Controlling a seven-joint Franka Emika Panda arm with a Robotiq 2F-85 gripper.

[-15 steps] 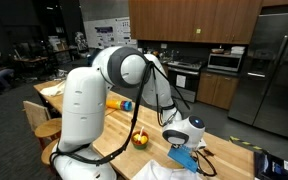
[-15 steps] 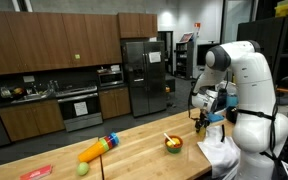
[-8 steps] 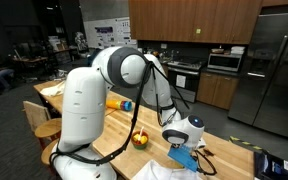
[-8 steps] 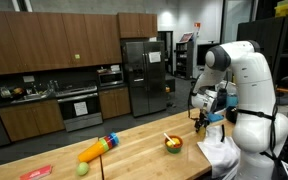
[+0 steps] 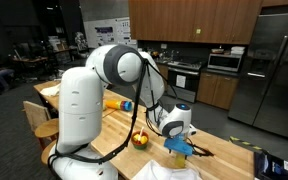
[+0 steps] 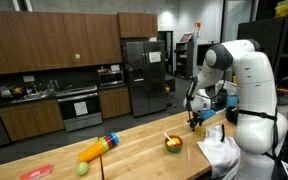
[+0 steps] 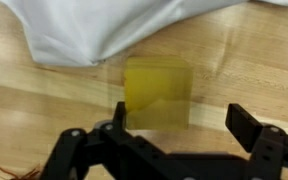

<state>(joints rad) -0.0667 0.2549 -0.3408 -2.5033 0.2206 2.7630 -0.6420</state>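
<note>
In the wrist view a yellow block [image 7: 157,92] lies flat on the wooden table [image 7: 44,100], just below the edge of a white cloth [image 7: 94,30]. My gripper [image 7: 182,122] hangs open over it. The left finger [image 7: 119,115] overlaps the block's lower left corner and the right finger [image 7: 246,125] stands well clear to its right. Nothing is held between them. In both exterior views the gripper [image 5: 179,146] [image 6: 197,122] points down at the table's end, near the robot's base.
A small bowl [image 6: 173,144] [image 5: 140,140] with bits in it stands next to the gripper. Farther along the table lie an orange and yellow toy [image 6: 97,149] and a green ball [image 6: 82,169]. The white cloth [image 6: 221,155] drapes the table's end. Kitchen cabinets and a fridge stand behind.
The jaws have spread from partly closed to wide open. The wrist has risen a little and shifted away from the cloth in the exterior views.
</note>
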